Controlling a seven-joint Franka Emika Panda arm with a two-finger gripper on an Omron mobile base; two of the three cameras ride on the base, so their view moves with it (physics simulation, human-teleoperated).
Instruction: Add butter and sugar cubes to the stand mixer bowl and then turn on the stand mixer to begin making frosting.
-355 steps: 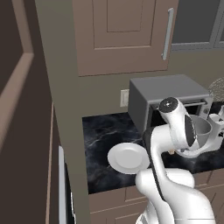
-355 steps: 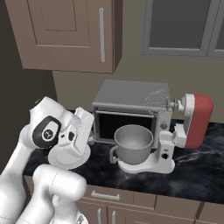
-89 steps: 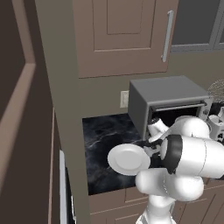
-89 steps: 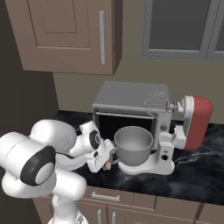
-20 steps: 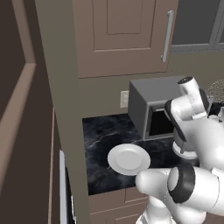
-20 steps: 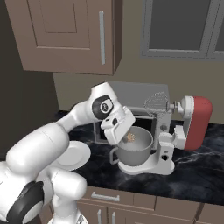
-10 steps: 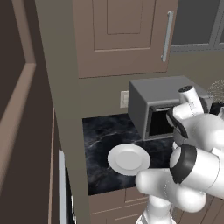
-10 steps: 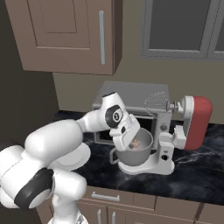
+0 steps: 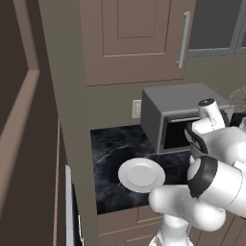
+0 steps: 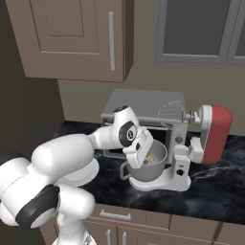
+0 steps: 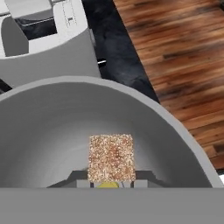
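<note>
My gripper (image 10: 148,157) reaches down into the stand mixer bowl (image 10: 143,174), a deep grey metal bowl on the mixer's white base. In the hand view a tan-brown sugar cube (image 11: 110,156) sits between the two fingertips, and my gripper (image 11: 111,181) is shut on it over the bowl's grey inside (image 11: 48,127). The same cube (image 10: 151,158) shows just inside the rim. A yellow sliver (image 11: 108,185) under the cube looks like the butter. The stand mixer (image 10: 217,135) has its red head tilted back at the right.
A white plate (image 9: 141,174) lies on the dark marble counter left of the bowl. The grey microwave (image 9: 178,104) stands right behind bowl and arm, door shut. Wall cabinets hang above. The counter's front edge is close below the bowl.
The hand has swung right and dropped from above the bowl's left rim into the bowl, carrying the brown cube along. Plate, mixer and microwave have not moved.
</note>
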